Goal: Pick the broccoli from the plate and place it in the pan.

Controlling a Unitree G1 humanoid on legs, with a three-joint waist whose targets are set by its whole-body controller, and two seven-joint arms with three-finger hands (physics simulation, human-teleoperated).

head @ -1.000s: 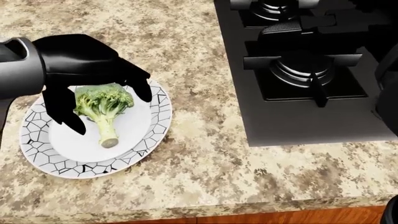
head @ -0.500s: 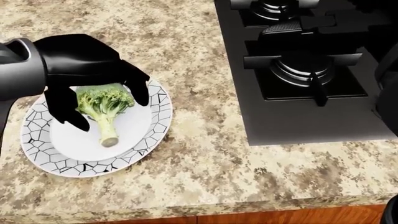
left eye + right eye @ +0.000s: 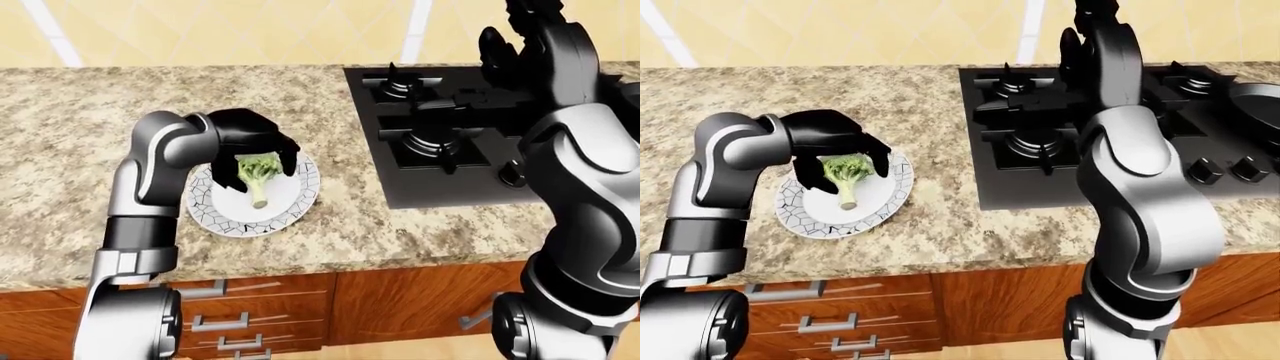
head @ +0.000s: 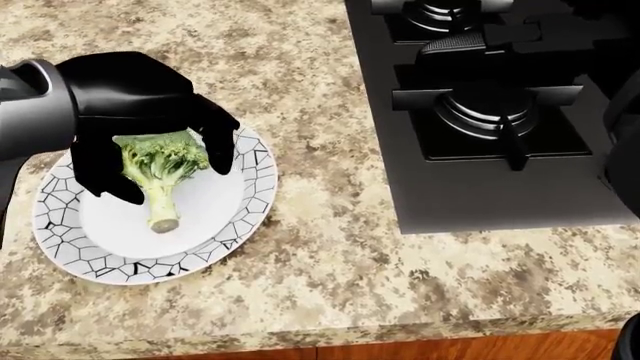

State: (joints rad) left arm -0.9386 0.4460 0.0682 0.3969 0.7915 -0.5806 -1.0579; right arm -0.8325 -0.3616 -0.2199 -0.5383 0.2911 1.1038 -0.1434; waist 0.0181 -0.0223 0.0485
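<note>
Left robot hand [image 4: 140, 127] cupped over broccoli [image 4: 160, 169] crown, fingers half-curled either side, probably closing for lift; stalk lay on plate [image 4: 235, 217], left of frame.

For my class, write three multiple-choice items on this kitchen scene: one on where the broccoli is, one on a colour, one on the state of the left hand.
1. Where is the broccoli?
A. on the stove
B. over the plate
C. on the floor

2. What colour is the stove?
A. white
B. red
C. black

3. How is the left hand placed?
A. fingers curled about the broccoli's head
B. flat on the counter
C. on a drawer handle

Answers: 1 B, its stalk shows against the plate's white centre. 2 C, the stove and its burners are black. 3 A, black fingers stand on both sides of the green head.
</note>
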